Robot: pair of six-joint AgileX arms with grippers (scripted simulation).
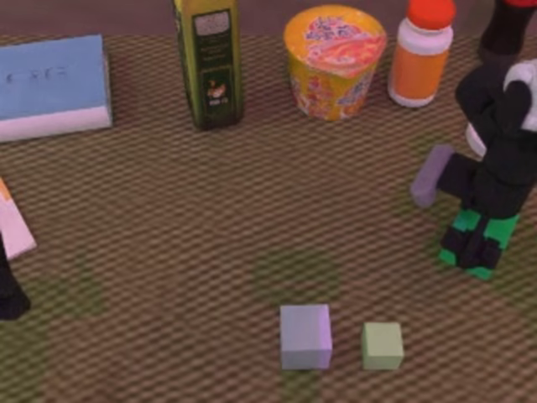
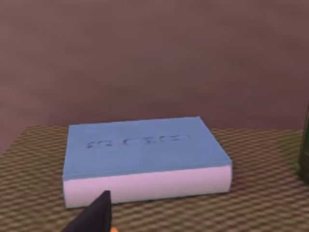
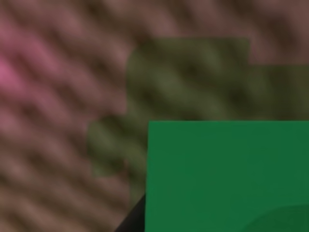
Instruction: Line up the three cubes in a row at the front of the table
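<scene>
The lavender-purple cube (image 1: 305, 336) and the smaller pale mint-green cube (image 1: 383, 345) sit side by side near the table's front edge, a small gap between them. My right gripper (image 1: 475, 245) is shut on the larger emerald-green cube (image 1: 464, 223), behind and to the right of the mint cube. In the right wrist view the emerald cube (image 3: 227, 174) fills the lower part of the picture above the brown woven cloth (image 3: 58, 145). At the left edge of the table (image 1: 168, 252), my left gripper (image 1: 10, 298) is parked and open, holding nothing.
Along the back stand a flat blue-topped box (image 1: 52, 84) (image 2: 145, 157), a dark green bottle (image 1: 208, 59), a yellow noodle cup (image 1: 334, 60) and an orange bottle with a red cap (image 1: 422, 52). Bare cloth lies to the right of the mint cube.
</scene>
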